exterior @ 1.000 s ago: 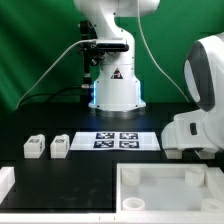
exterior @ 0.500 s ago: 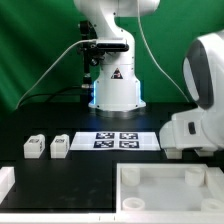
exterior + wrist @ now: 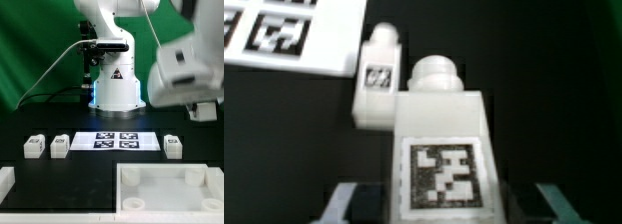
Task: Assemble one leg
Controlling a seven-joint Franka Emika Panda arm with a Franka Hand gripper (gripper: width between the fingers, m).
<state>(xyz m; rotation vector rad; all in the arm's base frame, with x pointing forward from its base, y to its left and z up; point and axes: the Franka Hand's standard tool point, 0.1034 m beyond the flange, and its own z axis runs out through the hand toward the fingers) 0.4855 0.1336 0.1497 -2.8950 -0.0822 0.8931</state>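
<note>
White plastic leg [image 3: 441,130], tag facing the wrist camera, is held over the black table [image 3: 562,80] in the gripper [image 3: 450,208]. We see its fingers [image 3: 349,200] closed on the block. A second leg [image 3: 377,78] stands just behind it, near the marker board [image 3: 278,30]. In the exterior view we count three legs on the table: a lone leg [image 3: 173,147] on that view's right and two more on its left. The hand is blurred there, so its height over the table is hard to read. Risks, as we judge them:
- A pinch high on the square block may slip.
- A skewed hold would jam when the leg is seated in the white panel [image 3: 160,192].
</note>
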